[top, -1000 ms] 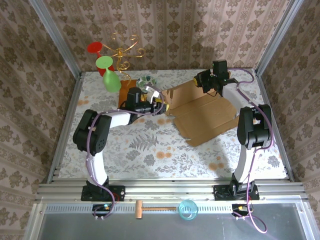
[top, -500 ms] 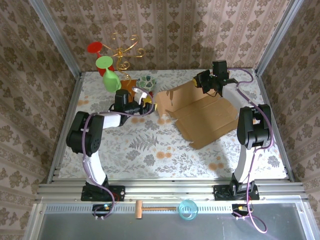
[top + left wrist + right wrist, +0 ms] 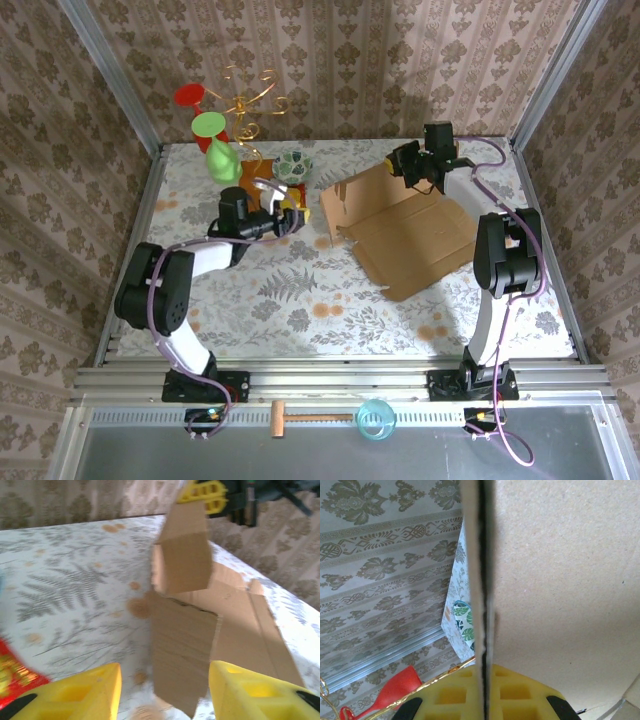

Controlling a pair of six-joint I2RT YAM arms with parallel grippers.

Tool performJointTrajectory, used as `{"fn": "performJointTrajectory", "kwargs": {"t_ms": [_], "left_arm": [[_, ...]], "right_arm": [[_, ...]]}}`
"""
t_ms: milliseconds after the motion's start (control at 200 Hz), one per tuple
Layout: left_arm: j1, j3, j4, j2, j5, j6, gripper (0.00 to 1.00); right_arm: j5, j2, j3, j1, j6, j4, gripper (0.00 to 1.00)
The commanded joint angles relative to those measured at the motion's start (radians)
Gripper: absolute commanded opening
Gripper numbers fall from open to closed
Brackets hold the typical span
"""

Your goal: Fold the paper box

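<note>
The paper box (image 3: 410,235) is a brown cardboard sheet lying right of centre, with its far flap and left side flap raised. My right gripper (image 3: 397,164) is shut on the top edge of the raised far flap; the right wrist view has its yellow pads (image 3: 445,697) pressed on a doubled cardboard edge (image 3: 484,580). To the left of the box and apart from it, my left gripper (image 3: 288,210) is open and empty. Beyond its yellow fingers (image 3: 75,692), the left wrist view takes in a side flap (image 3: 182,640) of the box. My right gripper (image 3: 202,492) holds the flap top there.
Green and red plastic goblets hang on a gold stand (image 3: 215,150) at the back left. A leaf-patterned bowl (image 3: 293,165) and an orange-brown board (image 3: 262,185) lie near my left gripper. A hammer (image 3: 305,417) and a blue cup (image 3: 375,418) lie on the near shelf.
My left arm has drawn back to the left, away from the box's left edge. The box's left flap now stands more upright. The right gripper has kept its hold.
</note>
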Motion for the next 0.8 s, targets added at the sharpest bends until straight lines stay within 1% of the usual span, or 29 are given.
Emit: {"fn": "performJointTrajectory", "kwargs": {"t_ms": [0,85,255,410,595,685,795], "left_arm": [[0.059,0.021,0.006,0.051,-0.026,-0.032,0.48],[0.058,0.081,-0.064,0.087,-0.022,0.020,0.47],[0.027,0.145,-0.058,0.158,-0.014,0.062,0.45],[-0.010,0.199,-0.066,0.201,-0.022,0.082,0.45],[-0.019,0.203,-0.049,0.201,-0.075,0.088,0.47],[-0.019,0.207,-0.058,0.193,-0.093,0.107,0.47],[-0.019,0.221,-0.083,0.198,-0.093,0.142,0.48]], "right_arm": [[-0.016,-0.030,-0.055,-0.007,-0.007,0.075,0.00],[-0.033,-0.052,-0.107,-0.010,-0.005,0.176,0.00],[-0.103,-0.082,-0.190,-0.015,0.020,0.366,0.00],[-0.124,-0.121,-0.264,-0.021,0.085,0.542,0.00],[-0.144,-0.112,-0.243,-0.020,0.149,0.632,0.00],[-0.161,-0.106,-0.230,-0.017,0.139,0.620,0.00],[-0.195,-0.085,-0.254,-0.015,0.128,0.638,0.00]]}}
